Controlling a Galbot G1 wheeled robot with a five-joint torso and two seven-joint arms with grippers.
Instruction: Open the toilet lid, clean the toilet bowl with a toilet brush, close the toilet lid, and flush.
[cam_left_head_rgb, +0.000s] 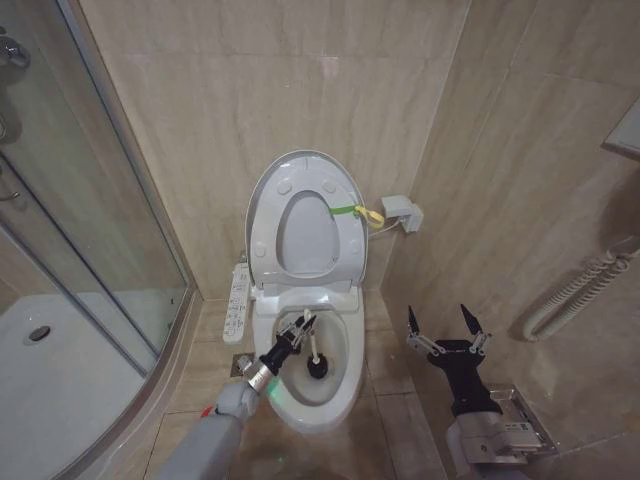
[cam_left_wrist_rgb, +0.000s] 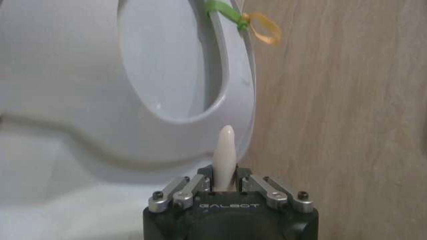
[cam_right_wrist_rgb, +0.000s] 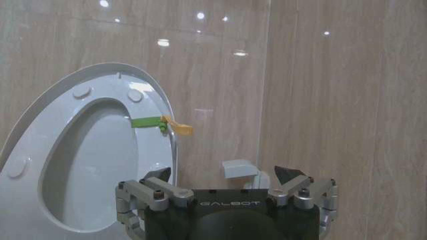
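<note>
The toilet lid (cam_left_head_rgb: 305, 235) stands raised against the back wall, with the ring seat (cam_left_head_rgb: 265, 225) up in front of it and a green-yellow loop (cam_left_head_rgb: 358, 211) at its edge. My left gripper (cam_left_head_rgb: 297, 330) is over the toilet bowl (cam_left_head_rgb: 318, 418), shut on the toilet brush's white handle (cam_left_wrist_rgb: 225, 150). The dark bristle head (cam_left_head_rgb: 320, 368) is down inside the bowl. My right gripper (cam_left_head_rgb: 447, 325) hangs open to the right of the toilet, holding nothing. In the right wrist view, the right gripper (cam_right_wrist_rgb: 223, 177) faces the raised lid (cam_right_wrist_rgb: 93, 165) and loop (cam_right_wrist_rgb: 170, 125).
A glass shower enclosure (cam_left_head_rgb: 80, 230) stands on the left. A white control panel (cam_left_head_rgb: 237, 300) juts from the toilet's left side. A small white box (cam_left_head_rgb: 403, 212) is on the wall, with a corrugated hose (cam_left_head_rgb: 580, 295) at right. A metal bracket (cam_left_head_rgb: 520, 420) sits by the right arm.
</note>
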